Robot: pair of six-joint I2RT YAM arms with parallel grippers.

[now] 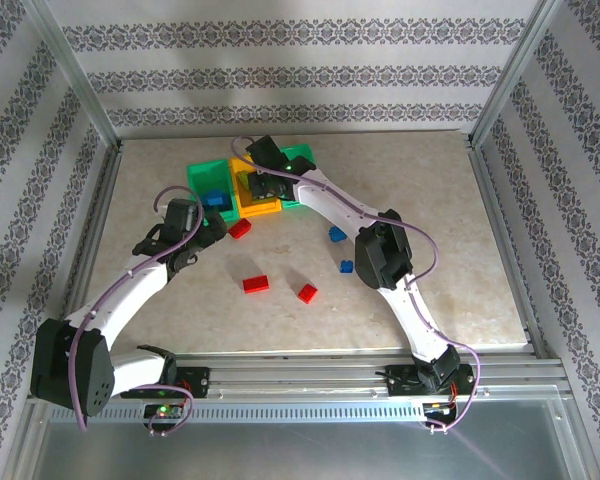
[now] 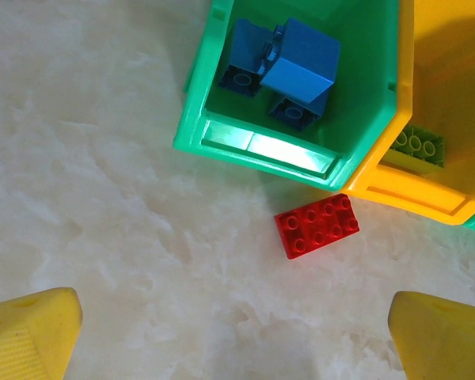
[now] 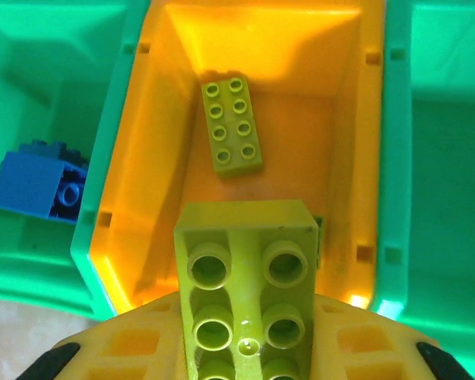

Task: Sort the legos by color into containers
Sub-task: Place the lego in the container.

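Observation:
My right gripper is shut on a lime brick, held above the orange-yellow bin, where another lime brick lies on the floor. Blue bricks lie in the left green bin. A red brick lies on the table just in front of the bins. My left gripper hangs open above bare table short of that red brick, with nothing between its fingers. In the top view the right gripper is over the orange-yellow bin and the left gripper is beside the left green bin.
Two more red bricks lie mid-table, and two blue bricks sit near the right arm's elbow. A second green bin stands right of the orange-yellow one. Metal frame posts and patterned walls ring the table.

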